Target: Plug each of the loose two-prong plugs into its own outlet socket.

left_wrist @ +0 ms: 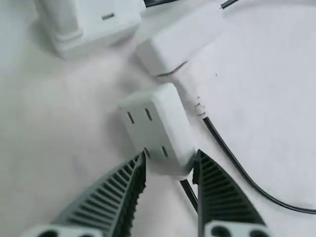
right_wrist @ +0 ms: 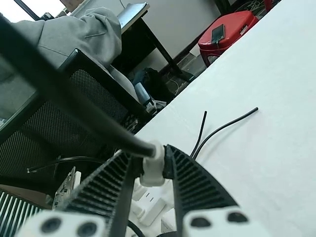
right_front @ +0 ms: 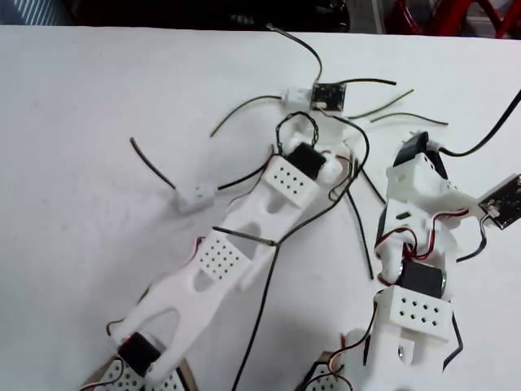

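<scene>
In the left wrist view, a white outlet block (left_wrist: 155, 123) with two pairs of slots lies on the table. My left gripper (left_wrist: 170, 159) is shut on its near end, one fingertip on each side. A white plug body (left_wrist: 177, 44) with a black cable lies just beyond it. In the right wrist view, my right gripper (right_wrist: 149, 155) is shut on a small white plug (right_wrist: 153, 170), held above white outlet pieces (right_wrist: 148, 200). The plug's black cable runs off past the fingers. From above, the left gripper (right_front: 321, 167) is at the table's middle, the right gripper (right_front: 411, 151) to its right. A white block with cables at both ends lies left.
A white connector (right_front: 297, 96) and a small circuit board (right_front: 330, 96) sit at the back centre. Several loose black cables (right_front: 391, 106) curl across the white table (right_front: 81, 122). Another white block (left_wrist: 84, 19) lies beyond the outlet. A red stool (right_wrist: 222, 34) stands past the table's edge.
</scene>
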Motion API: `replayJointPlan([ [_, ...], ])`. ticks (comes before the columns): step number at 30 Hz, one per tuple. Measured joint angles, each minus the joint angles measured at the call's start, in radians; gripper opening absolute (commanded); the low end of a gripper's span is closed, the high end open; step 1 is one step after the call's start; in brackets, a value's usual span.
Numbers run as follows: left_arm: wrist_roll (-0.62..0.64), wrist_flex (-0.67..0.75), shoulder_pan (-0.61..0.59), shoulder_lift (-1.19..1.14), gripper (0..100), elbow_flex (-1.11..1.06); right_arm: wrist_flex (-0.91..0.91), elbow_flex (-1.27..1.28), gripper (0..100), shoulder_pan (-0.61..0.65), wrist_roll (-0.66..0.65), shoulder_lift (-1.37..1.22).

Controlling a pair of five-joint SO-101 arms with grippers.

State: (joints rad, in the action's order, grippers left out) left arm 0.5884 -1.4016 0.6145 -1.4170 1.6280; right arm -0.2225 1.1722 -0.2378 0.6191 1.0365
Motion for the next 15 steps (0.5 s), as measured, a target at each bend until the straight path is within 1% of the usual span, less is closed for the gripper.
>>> replayJointPlan([
  [5, 0.000, -0.089, -0.014, 0.003, 17, 0.012, 0.000, 0.000, 1.6, 0.000, 0.000, 0.000],
  [15, -0.002, -0.278, -0.098, 0.017, 17, 0.035, 0.000, 0.000, 1.6, 0.000, 0.000, 0.000],
])
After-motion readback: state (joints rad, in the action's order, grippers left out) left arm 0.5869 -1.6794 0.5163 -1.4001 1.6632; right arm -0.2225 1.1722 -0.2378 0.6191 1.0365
